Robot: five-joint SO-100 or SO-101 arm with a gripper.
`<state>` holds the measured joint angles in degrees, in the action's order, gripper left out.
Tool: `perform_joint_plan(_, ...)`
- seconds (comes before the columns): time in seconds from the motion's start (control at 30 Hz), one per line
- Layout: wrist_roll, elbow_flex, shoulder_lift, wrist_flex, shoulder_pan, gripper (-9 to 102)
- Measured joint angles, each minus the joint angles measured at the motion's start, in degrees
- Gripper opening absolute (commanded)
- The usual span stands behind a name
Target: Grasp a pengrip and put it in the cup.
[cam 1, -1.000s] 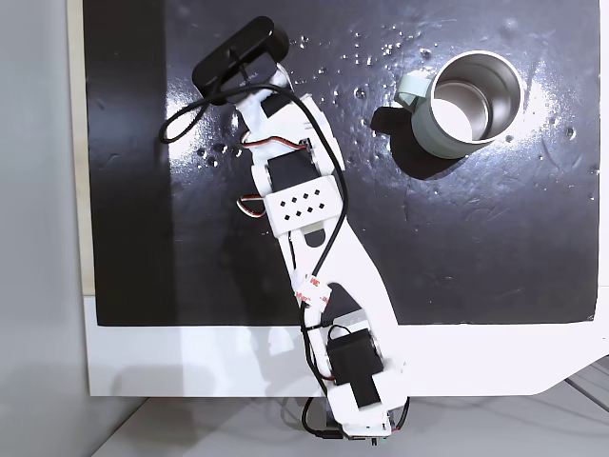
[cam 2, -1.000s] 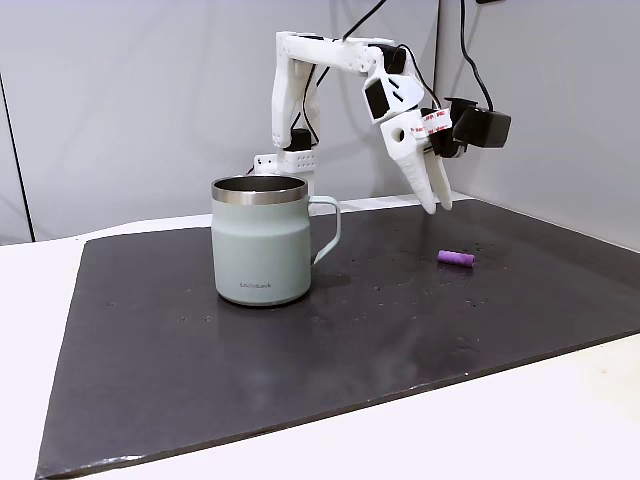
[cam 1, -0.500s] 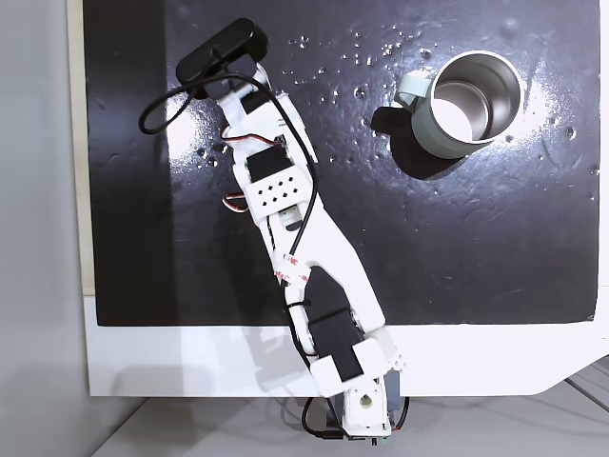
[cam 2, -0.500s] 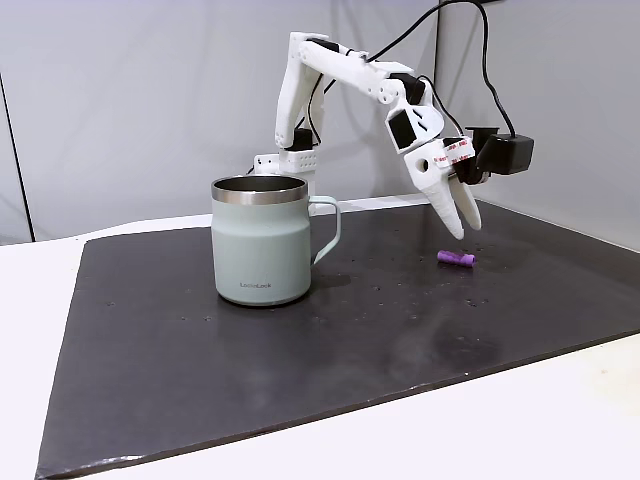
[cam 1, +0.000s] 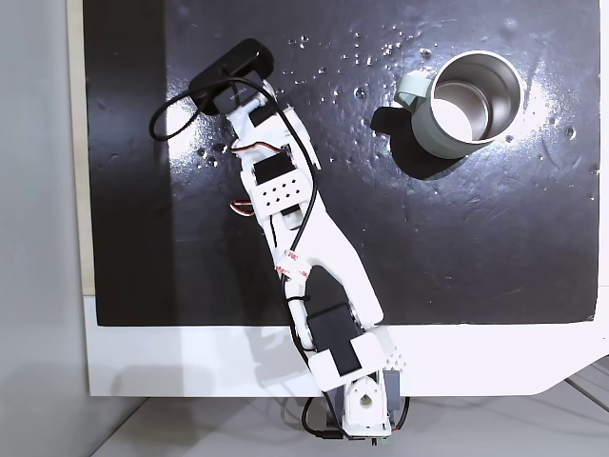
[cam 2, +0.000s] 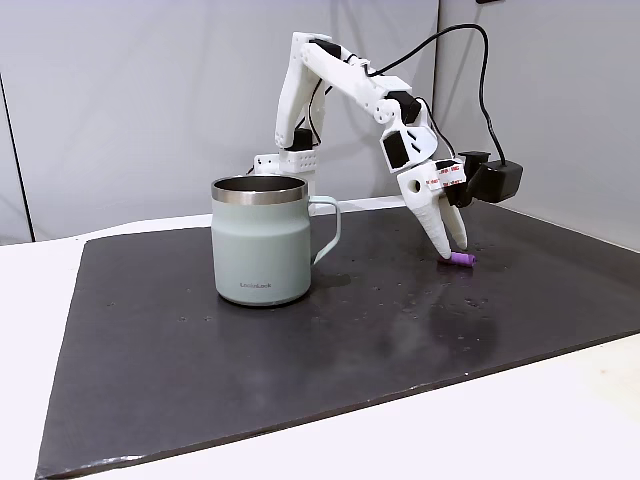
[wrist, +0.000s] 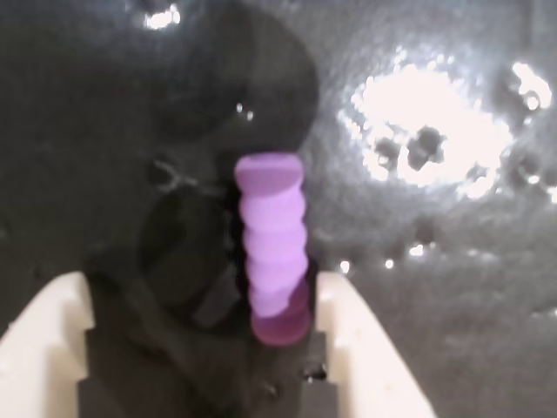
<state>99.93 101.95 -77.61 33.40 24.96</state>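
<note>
Pengrip (cam 2: 460, 260) on mat (cam 2: 300, 330), right of cup (cam 2: 262, 240).

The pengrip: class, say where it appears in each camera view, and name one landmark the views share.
Fixed view from above: the arm covers where it would lie.
Fixed view from the side: pengrip right of centre on the black mat, at the gripper tips.
Wrist view: centre, by the right-hand finger.
Shared landmark: the mat.

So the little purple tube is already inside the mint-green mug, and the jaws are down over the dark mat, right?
Not quite: the purple tube is not in the mug. It lies on the dark mat, between the open jaws in the wrist view. The rest is right.
</note>
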Motion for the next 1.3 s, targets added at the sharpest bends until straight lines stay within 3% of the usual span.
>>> perform_joint_plan(0.63, -6.5, 7.5, 2.4, -16.6, 0.1, 20)
perform_joint_plan(0.9, -6.9, 11.1, 0.1, -17.1, 0.2, 6)
perform_joint_plan(1.3, -10.6, 12.3, -1.1, -17.1, 0.1, 0)
